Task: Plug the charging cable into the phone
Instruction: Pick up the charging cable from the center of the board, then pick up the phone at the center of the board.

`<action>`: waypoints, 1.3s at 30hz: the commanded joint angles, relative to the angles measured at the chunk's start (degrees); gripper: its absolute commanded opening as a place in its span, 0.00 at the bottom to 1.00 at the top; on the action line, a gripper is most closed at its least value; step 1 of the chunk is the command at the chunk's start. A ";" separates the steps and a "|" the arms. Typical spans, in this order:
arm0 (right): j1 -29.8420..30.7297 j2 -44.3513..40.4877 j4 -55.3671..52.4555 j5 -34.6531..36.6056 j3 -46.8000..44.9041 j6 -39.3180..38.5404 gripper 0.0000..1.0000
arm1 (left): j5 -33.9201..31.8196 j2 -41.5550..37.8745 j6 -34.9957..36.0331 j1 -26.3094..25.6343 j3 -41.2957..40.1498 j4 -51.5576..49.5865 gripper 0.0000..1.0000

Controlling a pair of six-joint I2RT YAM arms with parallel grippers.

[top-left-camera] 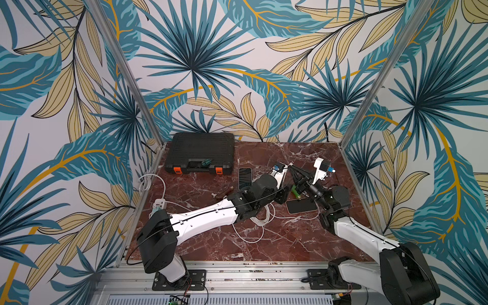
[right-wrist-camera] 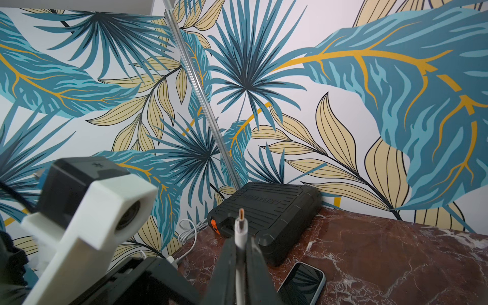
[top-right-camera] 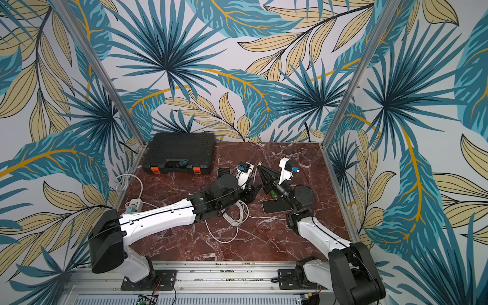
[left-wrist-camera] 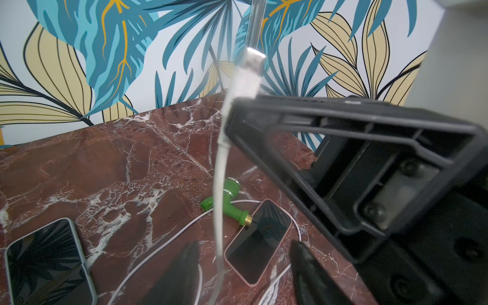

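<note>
Status: plug is in the grip, not in a phone yet.

- Right gripper (right-wrist-camera: 240,247) is clamped on the charging cable (top-left-camera: 260,219) just behind the plug (right-wrist-camera: 241,224). The plug sticks out past the tips, raised above the bench (top-left-camera: 264,250) and pointing towards the far edge.
- Left gripper (left-wrist-camera: 244,252) is released. Its fingers (left-wrist-camera: 188,254) are spread and the cable hangs between them, with no contact I can see. It holds nothing.
- The pink-cased phone (top-left-camera: 301,206) lies flat near the right edge, about midway back, under the right arm. A green fitting (left-wrist-camera: 224,200) sits at its far end, and cable slack loops round it.
- The second phone (top-left-camera: 244,178) lies mid-bench, just right of the black tool case (top-left-camera: 200,153) in the far left corner.
- The rest of the cable is coiled mid-bench and runs to the power strip (top-left-camera: 159,203) at the left edge.

Done, by my read: plug secured. Left for you: pick the phone (I can't tell which is the target), tip the plug down, line it up with the port and push it in. The left is free to pin the phone. Watch the slack near the pink one.
</note>
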 commanded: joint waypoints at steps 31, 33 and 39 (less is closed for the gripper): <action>-0.09 -33.75 -80.80 30.67 -5.98 24.49 0.00 | 15.87 42.52 29.46 3.03 47.93 -48.67 0.98; -0.11 -33.84 -81.13 30.31 -5.95 24.26 0.00 | 15.95 43.35 30.01 2.73 48.45 -48.51 1.00; -0.06 -35.06 -80.99 30.13 -6.00 23.72 0.00 | 14.02 43.66 31.12 1.90 47.67 -46.76 1.00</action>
